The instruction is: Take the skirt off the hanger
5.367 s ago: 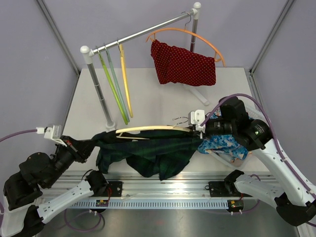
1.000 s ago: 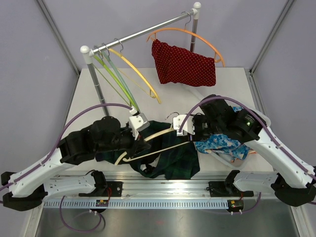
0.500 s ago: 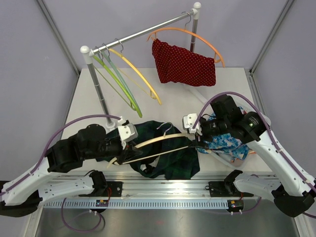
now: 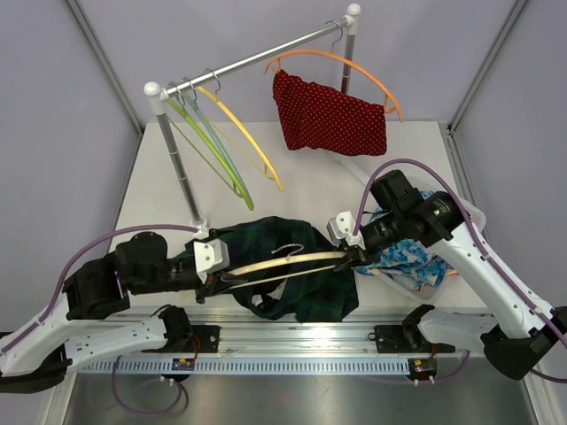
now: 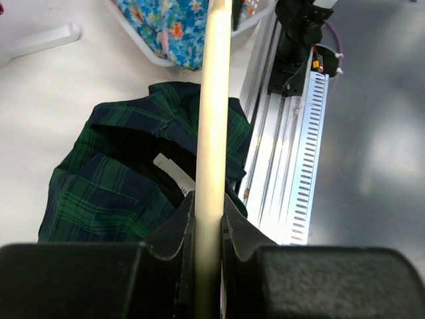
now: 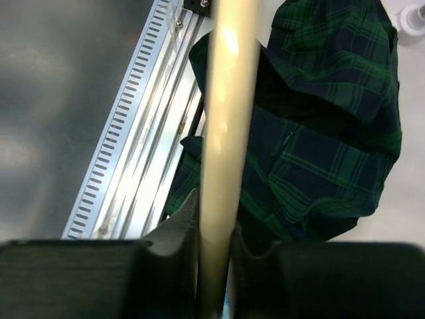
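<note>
Skirt (image 4: 306,297): dark green plaid, heaped on the table (image 4: 159,190) just past the rail (image 4: 292,341), directly beneath the lifted hanger and spilling out on both sides of it.
Hanger (image 4: 283,263): cream, its long axis running left to right across both arms, raised off the heap.
Left gripper (image 4: 215,276): clamped on the hanger's left end, the bar pinched tight between its fingers (image 5: 176,236).
Right gripper (image 4: 352,258): closed on the hanger's right end, jaws pressed against the bar.
Key relation: the skirt lies below and between the two grippers, neither arm clearly nearer. Since the bar spans the heap, parting them looks like a matter of lifting straight up. Whether a fold is caught on the lower bar cannot be told.
Basket (image 4: 443,276): white, right of the skirt, holding blue floral cloth (image 4: 399,257).
Rack (image 4: 257,58): at the far side, with bare green and yellow hangers (image 4: 221,146) and a red dotted garment (image 4: 328,115).
</note>
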